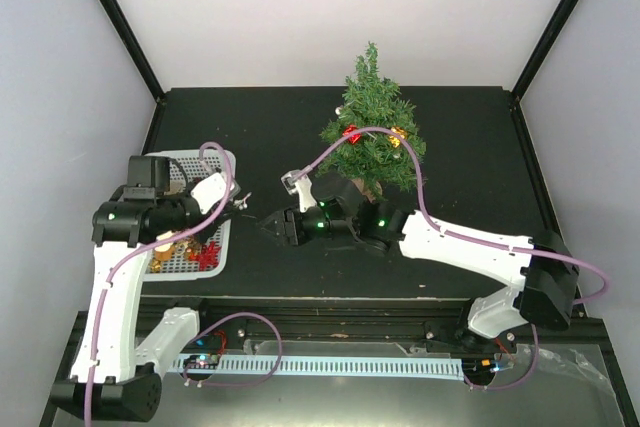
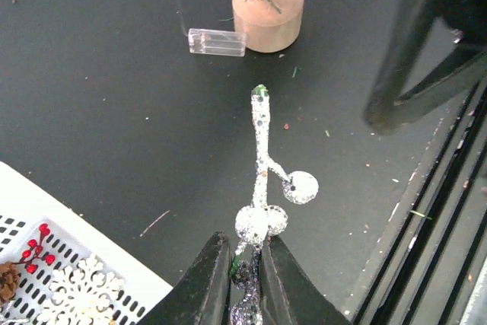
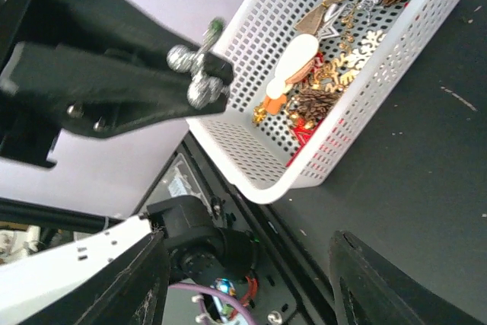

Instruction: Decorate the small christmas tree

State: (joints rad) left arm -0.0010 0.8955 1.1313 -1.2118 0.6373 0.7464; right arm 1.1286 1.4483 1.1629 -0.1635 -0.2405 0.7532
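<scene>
From above, the small christmas tree (image 1: 372, 132) stands at the back centre of the black table (image 1: 480, 147). Left wrist view: the left gripper (image 2: 245, 256) pinches a silver glitter sprig (image 2: 261, 150) pointing toward the tree's stump. Right wrist view: the right gripper (image 3: 249, 243) gapes wide and empty, facing the white basket (image 3: 251, 180).

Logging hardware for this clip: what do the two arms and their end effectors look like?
The left arm and the right arm both have white moulded links joined by black joint housings with small green lights. A purple cable runs along each arm. The left end effector and the right end effector each have two plain black tapered fingers.
</scene>
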